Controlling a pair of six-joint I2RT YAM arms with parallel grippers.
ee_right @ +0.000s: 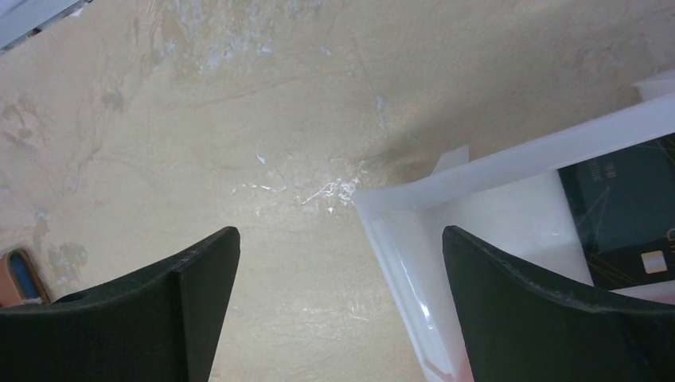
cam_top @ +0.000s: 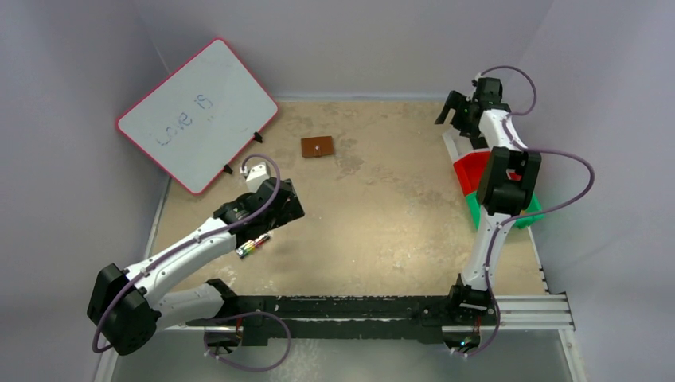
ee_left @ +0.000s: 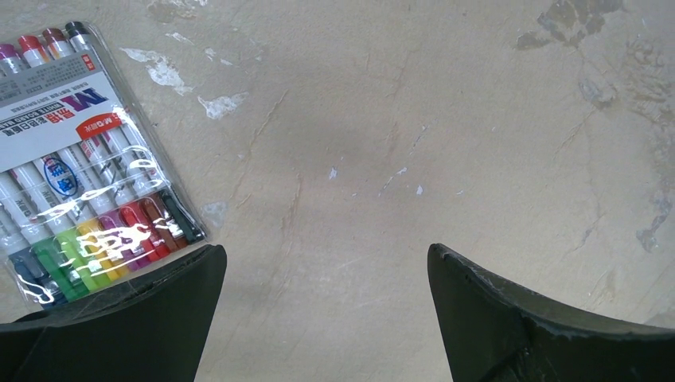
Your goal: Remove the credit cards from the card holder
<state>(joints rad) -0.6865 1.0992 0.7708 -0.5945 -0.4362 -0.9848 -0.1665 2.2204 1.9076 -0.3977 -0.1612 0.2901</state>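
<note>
The brown card holder (cam_top: 317,146) lies closed on the tan table at the far middle; one corner of it, brown with a bluish inside, shows at the left edge of the right wrist view (ee_right: 17,275). A black credit card (ee_right: 625,208) lies inside the white bin (ee_right: 414,199). The silvery grey and gold-tan cards are not visible. My left gripper (cam_top: 288,208) is open and empty over bare table (ee_left: 326,255), well short of the holder. My right gripper (cam_top: 447,111) is open and empty (ee_right: 341,235), over the white bin's left wall.
A pack of coloured markers (cam_top: 253,245) lies beside my left gripper, and also shows in the left wrist view (ee_left: 87,167). A whiteboard (cam_top: 199,111) leans at the back left. White (cam_top: 450,143), red (cam_top: 476,170) and green (cam_top: 527,215) bins line the right edge.
</note>
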